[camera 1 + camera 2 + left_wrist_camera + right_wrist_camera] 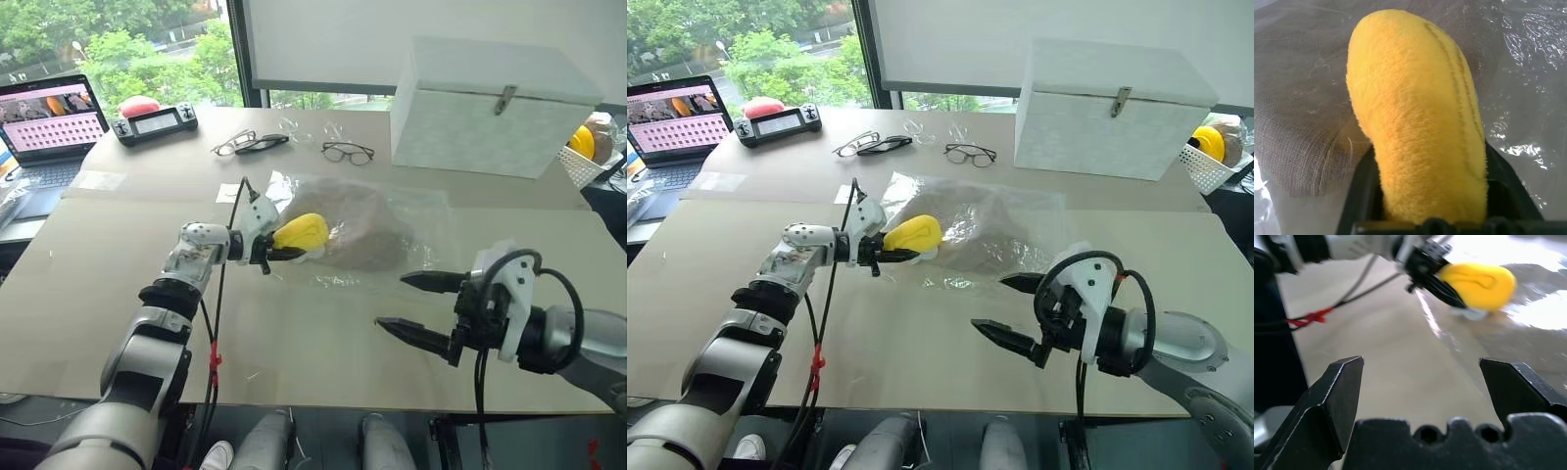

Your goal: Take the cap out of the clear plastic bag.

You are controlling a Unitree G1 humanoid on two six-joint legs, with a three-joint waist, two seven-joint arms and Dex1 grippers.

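Note:
The clear plastic bag [423,211] lies crinkled on the tan table, with the beige-tan cap [367,235] inside it. A yellow plush oval [302,232] sits at the bag's left end, and my left gripper [284,253] is shut on it. In the left wrist view the yellow plush [1415,112] stands between the black fingers [1359,196], with the cap's woven fabric [1298,122] behind it under plastic. My right gripper [407,305] hangs open above the table, near the bag's front right corner, holding nothing. The right wrist view looks between its open fingers [1339,396] toward the yellow plush [1479,284].
A white box with a metal latch [490,108] stands behind the bag at the right. Several pairs of glasses [348,152] [250,144] lie behind the bag. A controller [157,122] and a laptop [49,122] are at the far left, a basket [588,162] at the far right.

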